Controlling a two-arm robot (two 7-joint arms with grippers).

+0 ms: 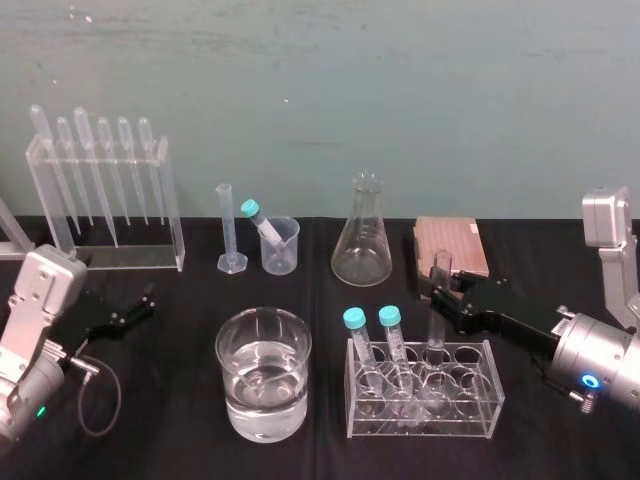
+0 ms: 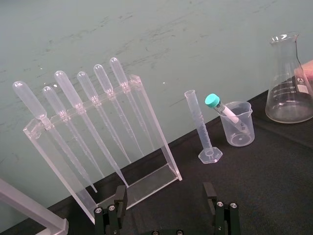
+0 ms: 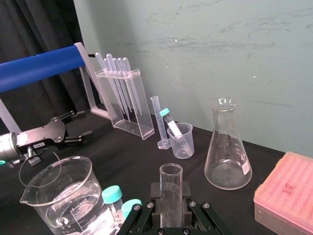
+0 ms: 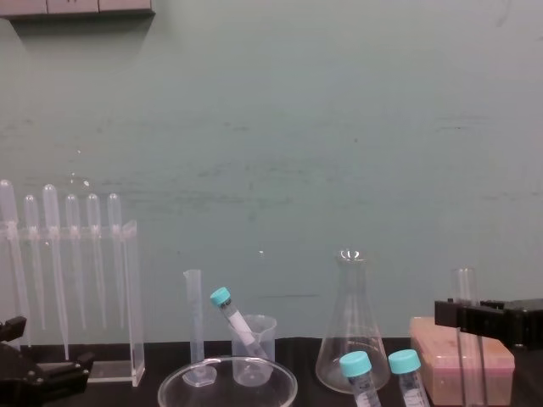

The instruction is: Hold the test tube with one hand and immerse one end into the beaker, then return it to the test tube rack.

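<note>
The beaker (image 1: 240, 400) stands nearest, left of centre on the black-clothed table (image 1: 150, 420). It is wide clear glass, about half full of clear liquid, with white graduation marks too small to read.

Just to its right is the clear plastic test tube rack (image 1: 425, 425). Two teal-capped tubes (image 1: 390, 318) sit in its left holes. The test tube (image 1: 436, 330) stands upright in a hole right of them. It is slim clear glass, uncapped and open at the top, and rises above the caps.

The right gripper (image 1: 441, 293) reaches in from the right, and its black fingers are closed on either side of the tube's upper part, holding it. The left gripper (image 1: 138, 306) hangs low over the cloth at the left, well apart from the glassware, with its fingers spread wide and nothing between them.

Farther back, from left to right, stand:
- a narrow graduated cylinder (image 1: 229, 235)
- a small beaker (image 1: 280, 250) with a teal-capped tube (image 1: 262, 222) leaning in it
- a conical flask (image 1: 362, 240) with printed graduations and a white patch, not legible
- a pink box (image 1: 452, 245)

At the far left a clear stand (image 1: 105, 200) holds six plastic pipettes upright. Behind everything is a scuffed pale green wall (image 1: 400, 90). A black curtain (image 3: 34, 29) and a blue bar (image 3: 39, 68) are at the left side.
</note>
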